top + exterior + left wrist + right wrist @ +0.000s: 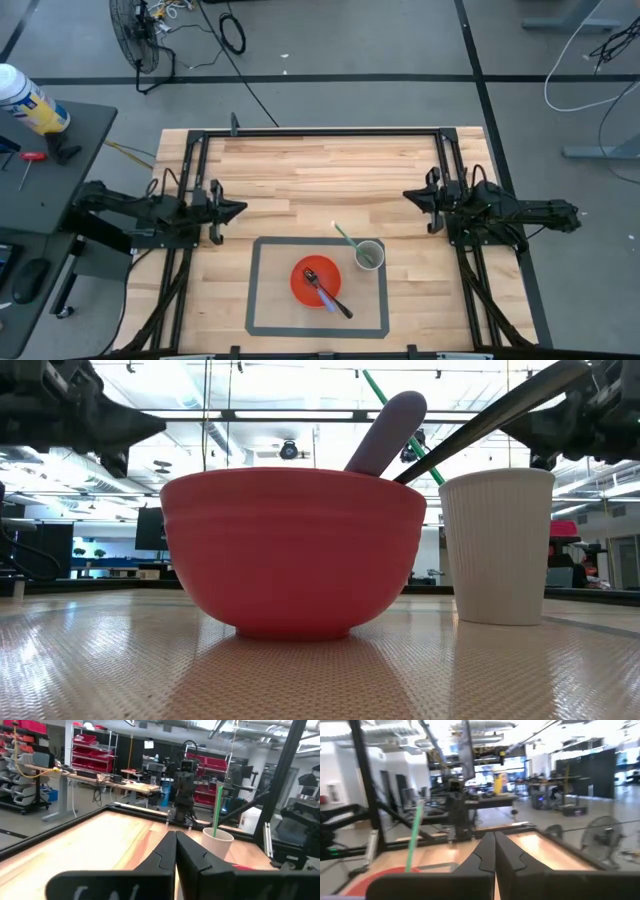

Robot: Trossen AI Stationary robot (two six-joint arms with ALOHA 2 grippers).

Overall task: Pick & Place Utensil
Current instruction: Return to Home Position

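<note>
A red bowl [315, 281] [292, 550] stands on a grey mat; two utensils, one with a dark handle and one with a lilac handle [327, 295] [385, 435], lie in it, leaning over the rim. Beside it stands a white ribbed cup [369, 254] [497, 545] with a green straw-like stick [345, 238] [218, 810] leaning out. My left gripper [240, 209] [175, 845] hovers shut at the table's left side, and my right gripper [408, 195] [494, 847] hovers shut at the right side. Both are well clear of bowl and cup.
The grey-bordered mat [266, 290] lies at the table's near middle. A black frame [320, 133] runs along the far edge and the sides. Bare wooden tabletop [320, 185] stretches between the two grippers and the far rail.
</note>
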